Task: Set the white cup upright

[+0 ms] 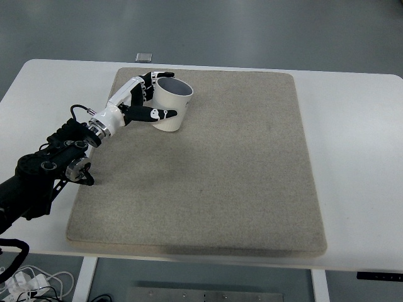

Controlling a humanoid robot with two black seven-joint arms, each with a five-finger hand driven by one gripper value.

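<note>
A white cup (171, 105) stands mouth-up, leaning slightly to the right, on the far left part of a grey felt mat (208, 170). Its dark inside shows at the top. My left hand (147, 102), black and white, is wrapped round the cup's left side, with the thumb across the front and the fingers (147, 84) behind the rim. Whether the cup's base rests fully on the mat I cannot tell. The left arm reaches in from the lower left edge. The right arm does not show.
The mat covers most of the white table (359, 138). A small grey object (145, 57) shows just beyond the table's far edge, near the mat's far left corner. White cables (25, 280) hang below the table's near left edge.
</note>
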